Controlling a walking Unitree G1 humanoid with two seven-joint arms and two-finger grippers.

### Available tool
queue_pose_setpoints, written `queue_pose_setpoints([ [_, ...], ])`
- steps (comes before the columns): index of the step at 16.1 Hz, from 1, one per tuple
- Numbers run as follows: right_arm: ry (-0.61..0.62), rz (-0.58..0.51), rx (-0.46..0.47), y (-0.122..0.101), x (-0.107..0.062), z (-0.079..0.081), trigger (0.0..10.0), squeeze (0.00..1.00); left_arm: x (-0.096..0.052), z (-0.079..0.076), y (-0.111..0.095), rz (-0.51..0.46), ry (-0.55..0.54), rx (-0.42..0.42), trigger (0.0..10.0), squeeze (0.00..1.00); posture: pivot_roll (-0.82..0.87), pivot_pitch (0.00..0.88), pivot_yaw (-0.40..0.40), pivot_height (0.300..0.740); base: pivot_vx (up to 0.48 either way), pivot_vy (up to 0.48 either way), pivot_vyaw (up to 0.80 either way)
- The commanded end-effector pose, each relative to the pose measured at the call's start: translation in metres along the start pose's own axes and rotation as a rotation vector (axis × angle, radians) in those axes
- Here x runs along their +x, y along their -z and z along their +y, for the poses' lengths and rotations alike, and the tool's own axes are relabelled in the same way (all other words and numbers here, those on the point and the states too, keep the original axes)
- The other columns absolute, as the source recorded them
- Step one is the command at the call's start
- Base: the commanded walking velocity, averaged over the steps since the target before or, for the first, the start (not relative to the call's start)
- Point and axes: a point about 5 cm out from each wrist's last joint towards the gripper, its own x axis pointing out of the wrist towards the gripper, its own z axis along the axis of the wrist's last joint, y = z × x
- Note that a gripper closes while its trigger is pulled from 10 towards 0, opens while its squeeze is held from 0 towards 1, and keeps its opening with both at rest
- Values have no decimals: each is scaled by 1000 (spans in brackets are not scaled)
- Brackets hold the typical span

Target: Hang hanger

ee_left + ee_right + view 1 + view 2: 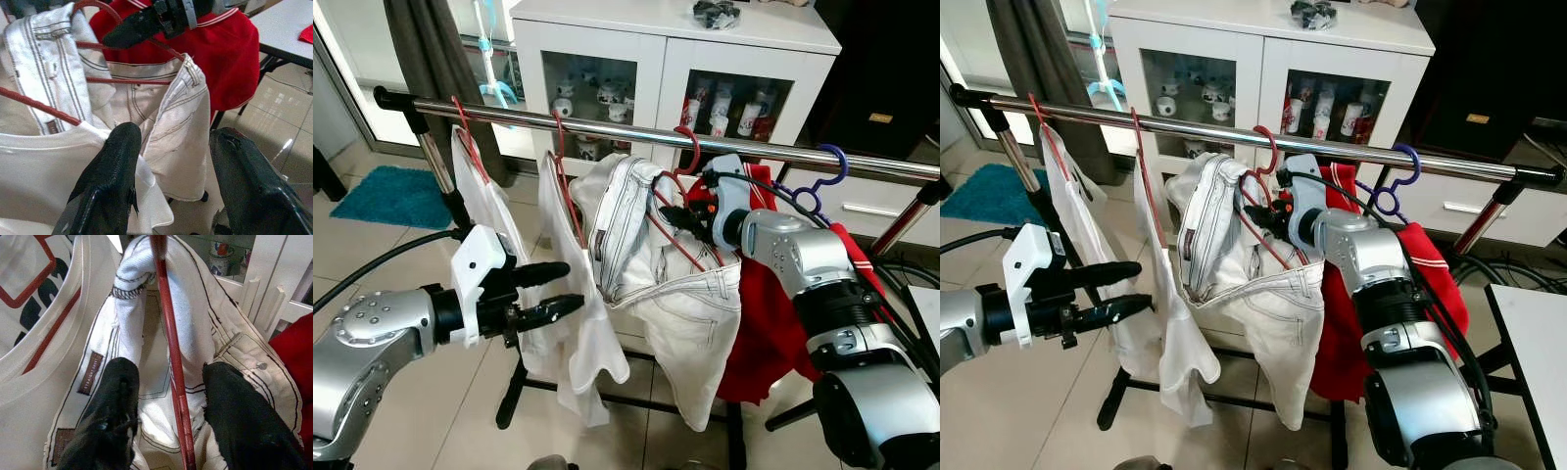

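A red hanger (689, 149) carrying white jeans (677, 294) has its hook over the chrome rail (607, 128). My right gripper (677, 220) reaches in at the jeans' waistband. In the right wrist view its fingers (113, 401) stand open on either side of the hanger's red bar (171, 362), without clamping it. My left gripper (570, 284) is open lower left, its fingertips beside a white T-shirt (570, 333) on another red hanger. In the left wrist view the left gripper (173, 161) points toward the jeans (171, 127).
Another white shirt (481, 201) hangs at the rail's left end. A red garment (771, 333) on a purple hanger (824, 174) hangs right of the jeans. A white glass-door cabinet (675, 44) stands behind. A teal mat (391, 196) lies far left, and a table (1538, 333) stands on the right.
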Motion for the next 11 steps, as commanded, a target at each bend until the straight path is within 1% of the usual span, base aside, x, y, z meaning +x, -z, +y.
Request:
queue_pose_setpoints([
  [1, 2, -23, -12, -11, -3, -2, 0, 0, 1, -3, -5, 6, 26, 25, 10000, 0, 36, 0, -1, 740, 0, 0, 0],
  [4, -6, -28, 2, -12, -3, 0, 0, 0, 3, -2, -6, 5, 31, 30, 10000, 0, 36, 0, 0, 740, 0, 0, 0],
  [11, -5, -15, -8, -10, -4, 0, 0, 0, 5, -2, -7, 5, 37, 37, 10000, 0, 34, 0, 1, 740, 0, 0, 0],
])
